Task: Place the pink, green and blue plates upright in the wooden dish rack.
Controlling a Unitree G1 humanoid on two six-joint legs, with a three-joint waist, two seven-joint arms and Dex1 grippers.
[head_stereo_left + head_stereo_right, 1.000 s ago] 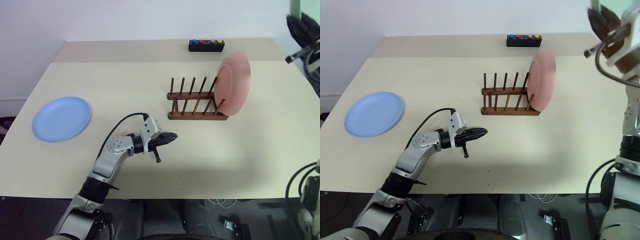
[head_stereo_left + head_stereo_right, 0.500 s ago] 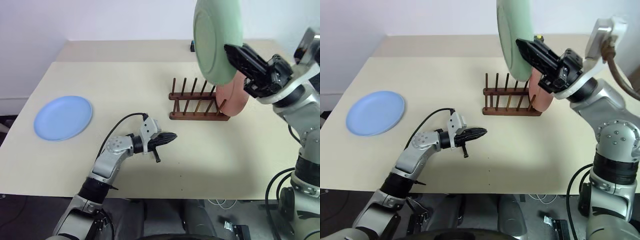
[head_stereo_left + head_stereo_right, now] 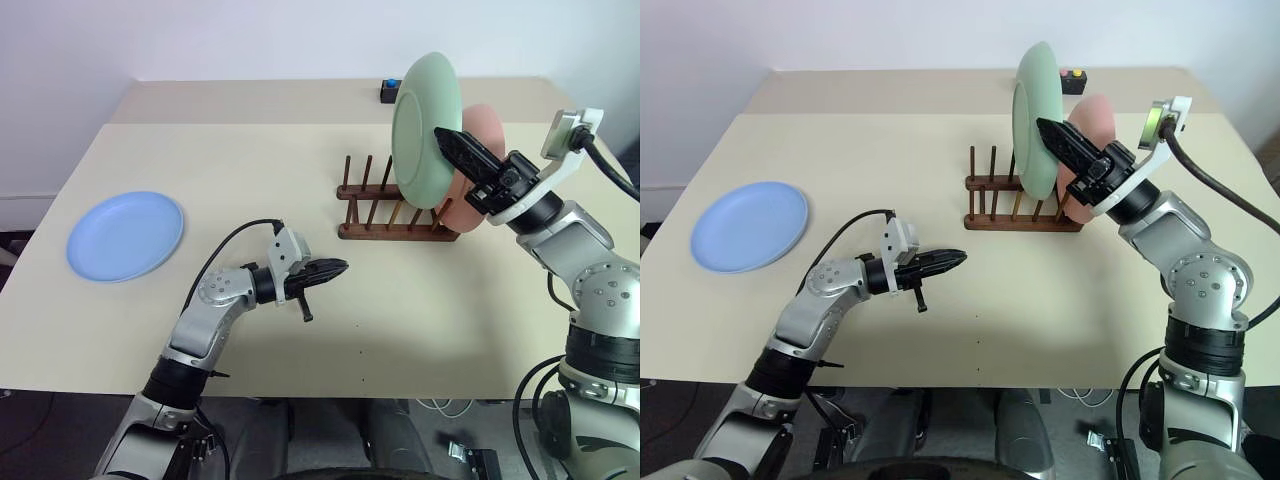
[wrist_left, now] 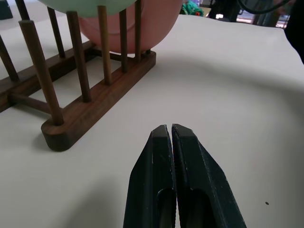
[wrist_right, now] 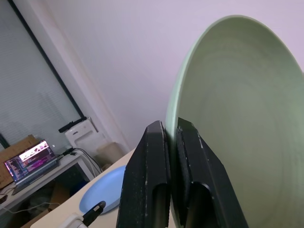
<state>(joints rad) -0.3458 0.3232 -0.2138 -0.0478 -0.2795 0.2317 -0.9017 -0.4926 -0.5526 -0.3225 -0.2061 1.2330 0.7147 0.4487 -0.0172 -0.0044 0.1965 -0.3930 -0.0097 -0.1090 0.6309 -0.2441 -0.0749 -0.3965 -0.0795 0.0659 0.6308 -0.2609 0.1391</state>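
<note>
Above the wooden dish rack [image 3: 395,210], the right gripper [image 3: 455,150] pinches the light, stiff green plate [image 3: 425,128] by its rim; left gripper [image 3: 335,268] clenched empty

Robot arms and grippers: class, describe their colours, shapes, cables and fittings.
Both arms have silver-grey metal shells with black joint sections. Each ends in two long, tapered black fingers: the left gripper and the right gripper. A small white box sits at each wrist, and a black cable loops from it back along the arm.
</note>
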